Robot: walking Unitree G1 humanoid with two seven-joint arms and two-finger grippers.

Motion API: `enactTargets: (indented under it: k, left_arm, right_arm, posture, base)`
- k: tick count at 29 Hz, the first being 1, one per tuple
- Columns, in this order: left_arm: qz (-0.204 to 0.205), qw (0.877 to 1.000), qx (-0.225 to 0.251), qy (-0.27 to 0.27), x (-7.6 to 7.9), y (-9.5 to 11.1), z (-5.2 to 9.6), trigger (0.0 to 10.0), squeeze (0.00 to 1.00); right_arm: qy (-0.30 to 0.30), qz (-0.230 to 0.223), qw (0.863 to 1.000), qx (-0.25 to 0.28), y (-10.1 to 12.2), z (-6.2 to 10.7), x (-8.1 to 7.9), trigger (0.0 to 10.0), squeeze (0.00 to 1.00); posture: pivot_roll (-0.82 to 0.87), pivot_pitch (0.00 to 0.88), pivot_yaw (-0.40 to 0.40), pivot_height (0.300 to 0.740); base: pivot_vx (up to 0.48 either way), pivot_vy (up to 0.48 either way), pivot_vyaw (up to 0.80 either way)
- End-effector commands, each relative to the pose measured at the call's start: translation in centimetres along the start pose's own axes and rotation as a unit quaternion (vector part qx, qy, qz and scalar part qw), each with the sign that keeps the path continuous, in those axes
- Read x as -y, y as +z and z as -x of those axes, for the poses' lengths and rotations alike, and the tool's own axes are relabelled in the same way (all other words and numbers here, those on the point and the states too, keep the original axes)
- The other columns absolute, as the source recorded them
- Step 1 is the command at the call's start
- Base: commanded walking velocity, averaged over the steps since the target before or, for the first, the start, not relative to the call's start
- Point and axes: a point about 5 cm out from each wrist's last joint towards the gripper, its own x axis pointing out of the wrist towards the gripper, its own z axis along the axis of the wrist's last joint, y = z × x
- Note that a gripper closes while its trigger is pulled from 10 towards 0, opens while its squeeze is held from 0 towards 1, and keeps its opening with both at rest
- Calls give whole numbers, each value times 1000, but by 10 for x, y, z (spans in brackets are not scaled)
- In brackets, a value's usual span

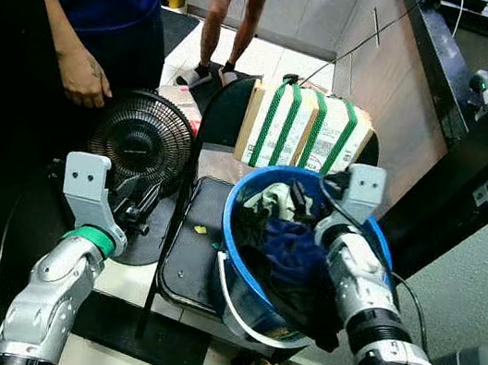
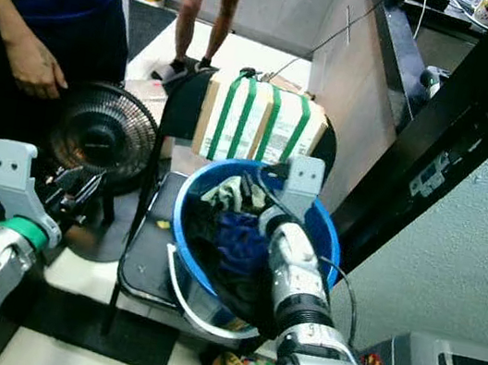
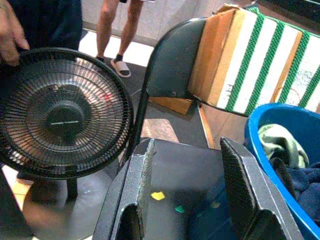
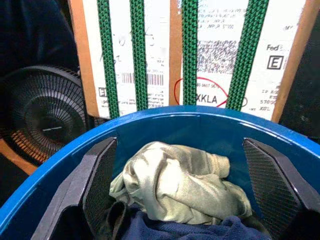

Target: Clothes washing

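Your bucket [image 1: 237,280] is sitting upright on the chair [image 1: 189,258], its mouth facing up, with a pale cloth [image 4: 180,182] lying over dark blue clothes [image 1: 293,252]. Your right gripper [image 4: 187,187] is reaching down into it, fingers spread wide either side of the cloth. Your left gripper [image 3: 187,187] is hovering at 9 o'clock, fingers apart, beside the seat. A fan [image 1: 144,138] is standing at 10 o'clock, a strapped box [image 1: 304,132] at 12.

Both arms are silver metal with dark joints. The left arm [image 1: 53,286] has a green ring behind a grey bracket with two screws. Behind the jaws of the right gripper [image 4: 185,192], a black cable runs along the right arm [image 1: 366,292]; its fingers [image 4: 97,185] are black, with a mesh texture.
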Motion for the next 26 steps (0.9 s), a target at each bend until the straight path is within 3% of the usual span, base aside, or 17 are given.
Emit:
enactTargets:
  k: [1,4,8,9,13,18,20,26]
  left_arm:
    - [-4,1000,-13,-6,2,-4,3,10000,0]
    - [2,1000,-20,-16,3,-6,5,10000,0]
    - [3,1000,-22,-22,4,-6,5,10000,0]
    - [13,999,-29,-36,6,-7,6,10000,0]
    - [20,998,-32,-43,7,-7,6,10000,0]
    - [31,998,-29,-46,7,-6,5,10000,0]
    - [33,998,-28,-46,7,-5,5,10000,0]
    - [36,997,-37,-49,9,-6,5,10000,0]
  right_arm:
    - [8,-4,1000,-6,-6,3,2,10000,0]
    - [36,59,998,-11,-20,14,0,10000,0]
    - [35,67,997,-13,-24,17,1,10000,0]
    - [36,91,995,-14,-38,29,3,10000,0]
    - [45,107,993,-16,-49,38,0,10000,0]
    - [40,69,997,12,-56,48,-4,10000,0]
    - [6,21,1000,13,-53,47,8,10000,0]
    - [-7,12,1000,-10,-57,53,17,10000,0]
  posture:
    - [91,53,-47,740]
    - [93,52,-44,740]
    - [92,50,-43,740]
    - [88,53,-38,740]
    - [87,53,-35,740]
    - [87,57,-32,740]
    - [84,77,-26,740]
    - [77,103,-18,740]
  base:
    - [0,0,0]
    - [0,0,0]
    - [0,0,0]
    - [0,0,0]
    - [0,0,0]
    - [0,0,0]
    - [0,0,0]
    - [0,0,0]
